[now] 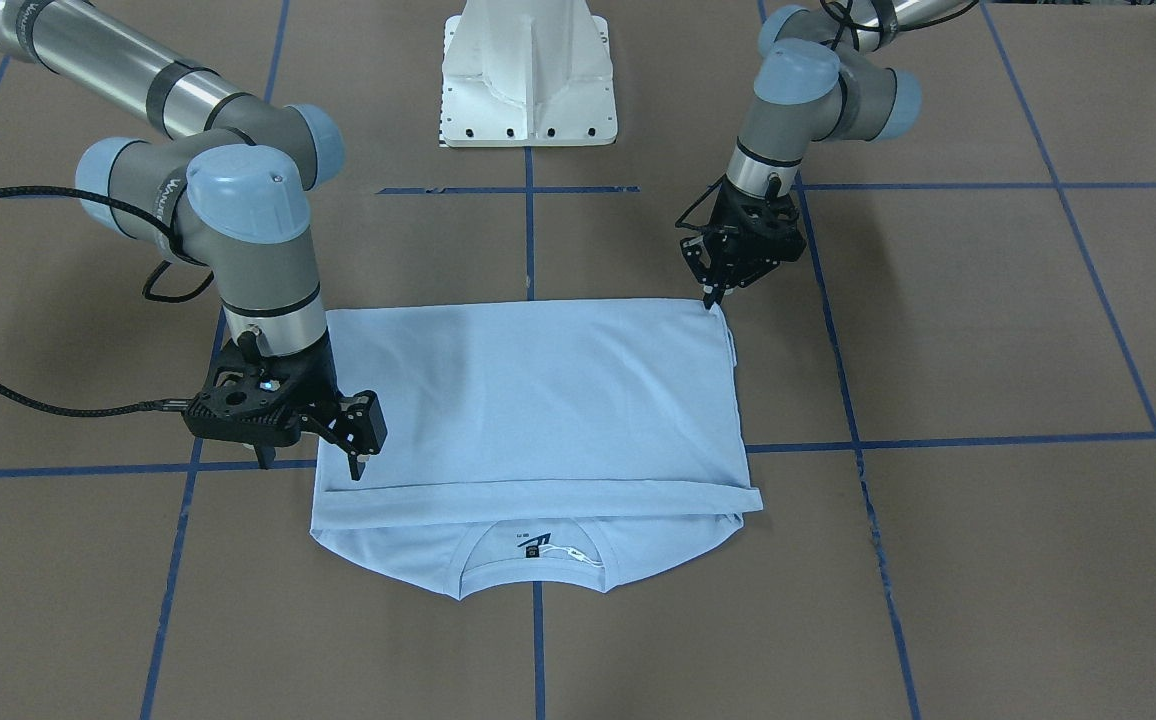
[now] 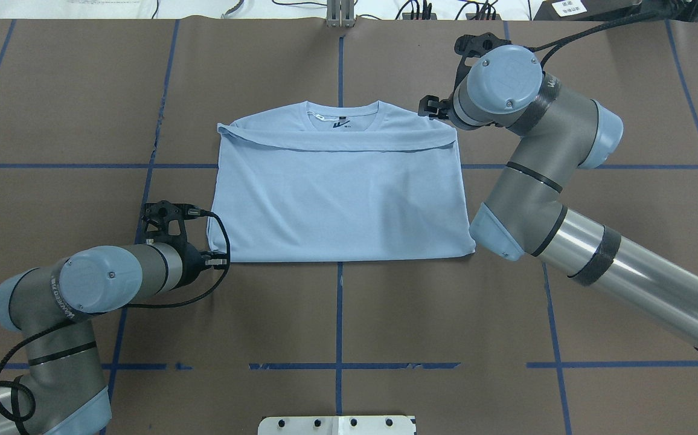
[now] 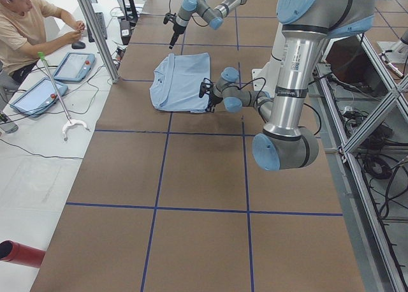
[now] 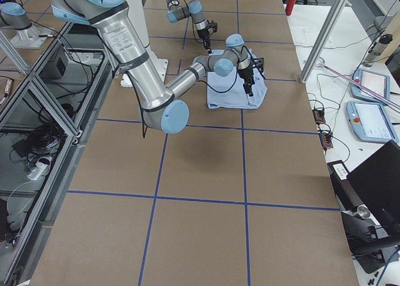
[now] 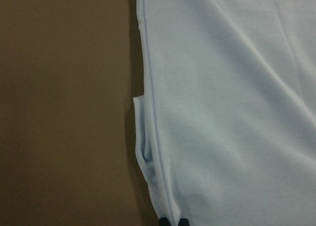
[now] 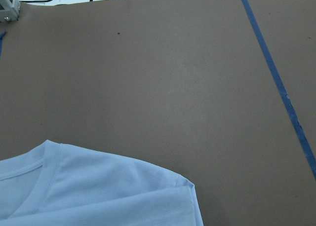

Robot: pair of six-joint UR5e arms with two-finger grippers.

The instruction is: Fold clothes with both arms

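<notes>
Left fingers (image 1: 711, 293): pressed together, seemingly pinching the shirt (image 1: 538, 400) at its fold corner nearest the robot.
Right fingers (image 1: 366, 430): spread, holding nothing, near the far shoulder.
Shirt: folded in half on the tabletop (image 1: 938, 560), hem by the collar.
Handling: thin, limp and light; probably best pinched at the corners through both layers.

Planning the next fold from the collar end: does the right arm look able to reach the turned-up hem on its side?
Likely yes. The right gripper hovers open at that end of the T-shirt, beside the hem; nothing lies between, and the left gripper is at the opposite corner.
</notes>
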